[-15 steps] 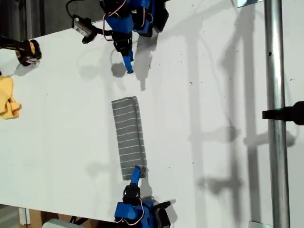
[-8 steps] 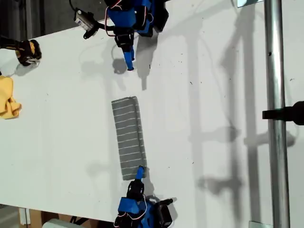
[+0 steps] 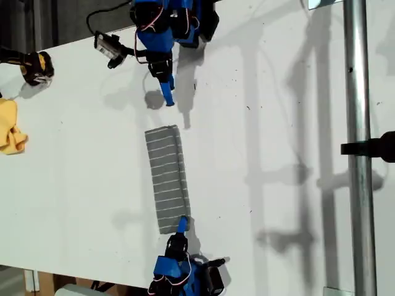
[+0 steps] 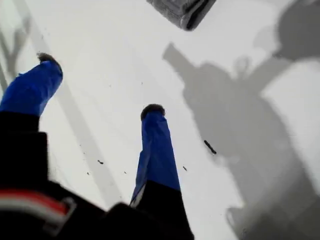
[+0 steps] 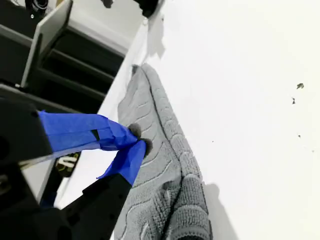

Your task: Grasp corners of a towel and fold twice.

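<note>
In the exterior view both arm bases are cut off at the frame edges, and my first wrist view catches only a corner of the towel [image 3: 166, 179] at its edge. The towel lies folded into a narrow strip mid-counter [image 3: 278, 92]. My first pincer [image 3: 166, 97] hangs spread wide over bare counter, apart from the towel's far end. My second pincer [image 3: 181, 224] is closed, tips together just above the towel's near end, gripping nothing I can make out.

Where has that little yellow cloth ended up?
The yellow cloth lies at the exterior view's left edge on the white table, well clear of the striped towel.
</note>
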